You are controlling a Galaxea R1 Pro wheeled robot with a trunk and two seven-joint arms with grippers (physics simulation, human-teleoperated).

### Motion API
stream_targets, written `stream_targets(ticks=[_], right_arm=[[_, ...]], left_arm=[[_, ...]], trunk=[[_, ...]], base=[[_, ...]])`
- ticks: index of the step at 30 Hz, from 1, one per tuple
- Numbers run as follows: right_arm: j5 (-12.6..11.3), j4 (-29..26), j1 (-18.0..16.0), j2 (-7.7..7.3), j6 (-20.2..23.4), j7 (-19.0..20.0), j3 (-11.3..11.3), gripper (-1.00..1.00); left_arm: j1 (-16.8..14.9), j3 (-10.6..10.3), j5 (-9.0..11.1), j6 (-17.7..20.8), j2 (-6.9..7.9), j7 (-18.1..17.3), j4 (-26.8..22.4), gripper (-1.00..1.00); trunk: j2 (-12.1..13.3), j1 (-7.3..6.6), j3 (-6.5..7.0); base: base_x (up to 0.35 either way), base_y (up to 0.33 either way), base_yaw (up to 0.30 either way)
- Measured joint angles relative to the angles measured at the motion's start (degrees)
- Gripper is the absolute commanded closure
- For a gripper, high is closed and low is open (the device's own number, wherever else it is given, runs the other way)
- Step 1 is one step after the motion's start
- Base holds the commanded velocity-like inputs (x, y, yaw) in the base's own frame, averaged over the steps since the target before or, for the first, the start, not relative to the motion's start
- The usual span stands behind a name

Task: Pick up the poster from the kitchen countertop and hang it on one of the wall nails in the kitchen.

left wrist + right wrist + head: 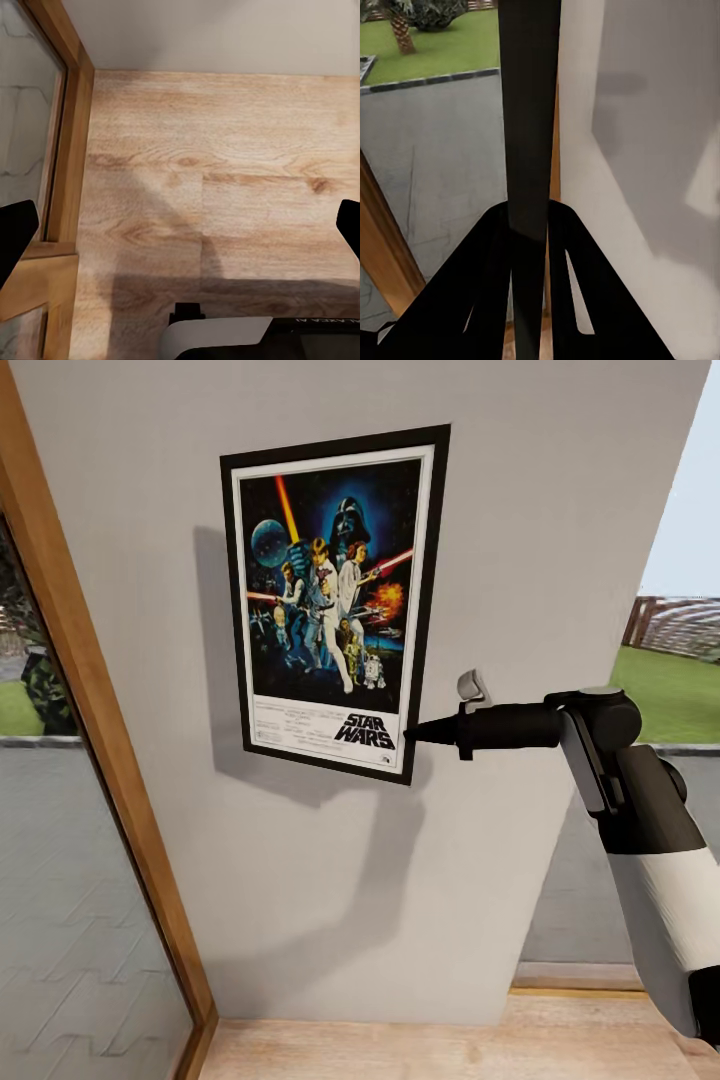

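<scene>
Our right arm rose from the lower right of the head view, bent at the wrist and reached leftward, level, toward the wall. The right gripper met the right edge of the poster near its lower corner. In the right wrist view the two black fingers sat pressed on either side of the poster's thin dark edge, which ran straight up between them, so the claw was pinching the poster. The poster stood upright, slightly tilted, against the plain light grey wall, high and left of centre in the head view, with its shadow falling on the wall to its left and below. We could not tell whether it touched the wall or hung just off it. In the left wrist view, our left gripper pointed down at the wooden floor, its two dark fingertips at opposite edges of that picture, spread wide with nothing between them. A wooden door frame ran down the left of the wall, with glass beside it giving onto grey paving. To the right of the wall, far off, lay green grass and a brown fence. Nothing stood between the gripper and the wall.
</scene>
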Motion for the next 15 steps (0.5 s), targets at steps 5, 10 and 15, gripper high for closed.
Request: stream_targets(ticks=[5,10,15], right_arm=[[-0.01,0.00,0.00,0.00,0.00,0.00,0.00,1.00],[-0.01,0.00,0.02,0.00,0.01,0.00,0.00,1.00],[-0.01,0.00,0.02,0.00,0.01,0.00,0.00,1.00]], left_arm=[[0.00,0.06,0.00,-0.01,0.00,0.00,0.00,-1.00],[0.00,0.08,0.00,-0.01,0.00,0.00,0.00,-1.00],[0.00,0.09,0.00,-0.01,0.00,0.00,0.00,-1.00]], trunk=[[0.00,0.00,0.00],[-0.01,-0.02,0.00],[-0.01,-0.03,0.00]], base=[[0.018,0.000,0.000],[0.204,0.000,0.000],[0.316,0.000,0.000]])
